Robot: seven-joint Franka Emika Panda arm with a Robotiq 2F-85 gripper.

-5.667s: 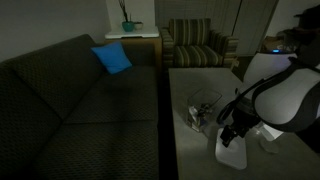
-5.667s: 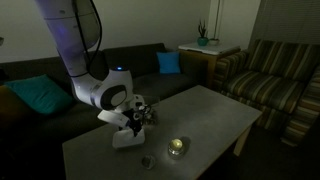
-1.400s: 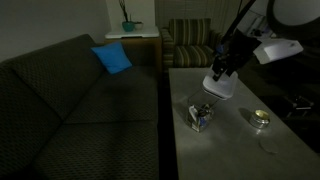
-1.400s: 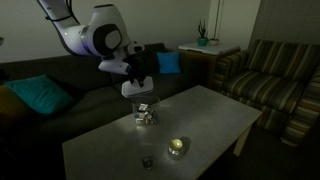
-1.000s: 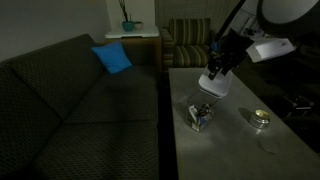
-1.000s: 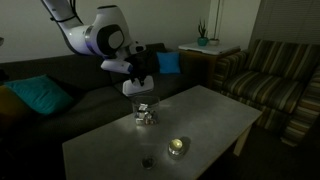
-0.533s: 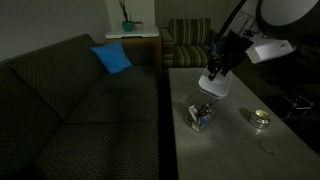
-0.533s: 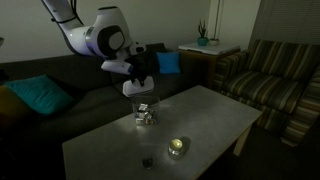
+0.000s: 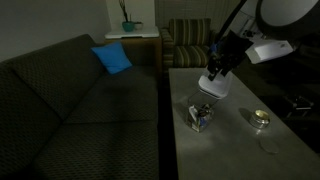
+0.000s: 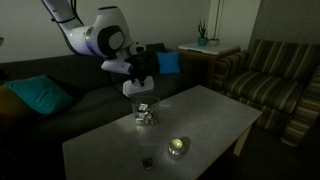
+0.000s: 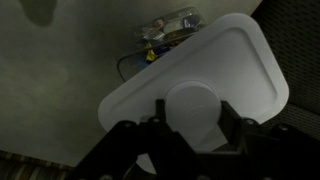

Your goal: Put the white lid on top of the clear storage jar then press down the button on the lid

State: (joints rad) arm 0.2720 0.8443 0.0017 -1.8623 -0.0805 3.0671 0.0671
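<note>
Fingers [image 11: 238, 130] of gripper [image 11: 195, 128] pinch the round button [image 11: 195, 105] of white lid [image 11: 215, 60]. Lid hangs level, button up, underside down; oblong, clear long axis. Clear storage jar [image 11: 170, 25] stands below, just beyond fingertips, apart from lid. Step: aligning. Next: centre lid over jar, corners matched, lower, then press btn.

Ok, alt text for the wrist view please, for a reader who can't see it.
The gripper grips the white lid by its raised round button, and the lid fills much of the frame. Past the lid's far edge the clear storage jar shows partly, standing on the grey table.
</note>
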